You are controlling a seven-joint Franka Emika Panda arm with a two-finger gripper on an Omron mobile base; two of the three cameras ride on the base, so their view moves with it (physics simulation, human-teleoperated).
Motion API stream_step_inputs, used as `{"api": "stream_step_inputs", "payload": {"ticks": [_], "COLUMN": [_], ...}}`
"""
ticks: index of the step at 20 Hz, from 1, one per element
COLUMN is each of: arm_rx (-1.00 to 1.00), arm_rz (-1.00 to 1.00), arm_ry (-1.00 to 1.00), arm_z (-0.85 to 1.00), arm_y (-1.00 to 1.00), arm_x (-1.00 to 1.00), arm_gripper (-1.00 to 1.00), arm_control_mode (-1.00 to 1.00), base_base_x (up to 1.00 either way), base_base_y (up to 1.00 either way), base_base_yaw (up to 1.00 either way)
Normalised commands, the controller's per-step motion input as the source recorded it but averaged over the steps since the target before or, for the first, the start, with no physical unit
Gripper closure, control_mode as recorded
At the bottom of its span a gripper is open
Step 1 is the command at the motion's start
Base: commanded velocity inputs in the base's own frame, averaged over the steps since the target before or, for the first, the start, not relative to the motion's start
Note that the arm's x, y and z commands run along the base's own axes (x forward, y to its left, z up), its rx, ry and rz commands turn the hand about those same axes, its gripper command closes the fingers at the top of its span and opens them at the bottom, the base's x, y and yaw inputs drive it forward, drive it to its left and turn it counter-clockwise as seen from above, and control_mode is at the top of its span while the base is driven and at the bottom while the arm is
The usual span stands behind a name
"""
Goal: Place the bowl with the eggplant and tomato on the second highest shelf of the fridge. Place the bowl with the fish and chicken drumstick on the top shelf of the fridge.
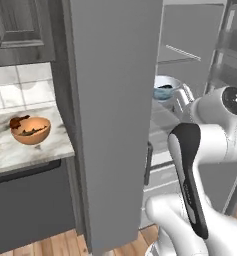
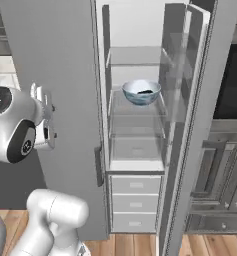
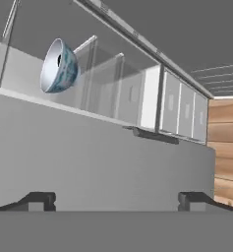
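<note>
End effector [image 3: 116,199] open — eggplant [image 2: 145,92] half-hidden by bowl [image 2: 141,92] rim.

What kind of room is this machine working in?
Most likely a home kitchen, though a computer-rendered one. An open fridge with glass shelves holds a white bowl, an orange-brown bowl sits on a marble counter, and the floor is wood.

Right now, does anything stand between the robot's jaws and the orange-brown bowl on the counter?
Yes. The fridge's closed grey door stands between them: the open jaws are to its right, before the open compartment; the orange-brown bowl sits on the counter to its left. The arm likely must swing round it.
</note>
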Motion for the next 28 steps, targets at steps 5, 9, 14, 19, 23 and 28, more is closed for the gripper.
{"api": "stream_step_inputs", "payload": {"ticks": [5, 9, 14, 19, 23, 28], "arm_rx": [0.00, 0.00, 0.00, 0.00, 0.00, 0.00], "arm_rz": [0.00, 0.00, 0.00, 0.00, 0.00, 0.00], "arm_ry": [0.00, 0.00, 0.00, 0.00, 0.00, 0.00], "arm_z": [0.00, 0.00, 0.00, 0.00, 0.00, -0.06], "arm_y": [0.00, 0.00, 0.00, 0.00, 0.00, -0.09], "arm_x": [0.00, 0.00, 0.00, 0.00, 0.00, 0.00], "arm_gripper": [-1.00, -1.00, -1.00, -1.00, -1.00, -1.00], "arm_control_mode": [1.00, 1.00, 1.00, 1.00, 1.00, -1.00], "base_base_x": [0.29, 0.53, 0.72, 0.42, 0.43, 0.21], "base_base_y": [1.00, 1.00, 1.00, 0.55, 0.00, -0.01], "base_base_yaw": [0.39, 0.24, -0.03, -0.21, 0.00, 0.00]}}
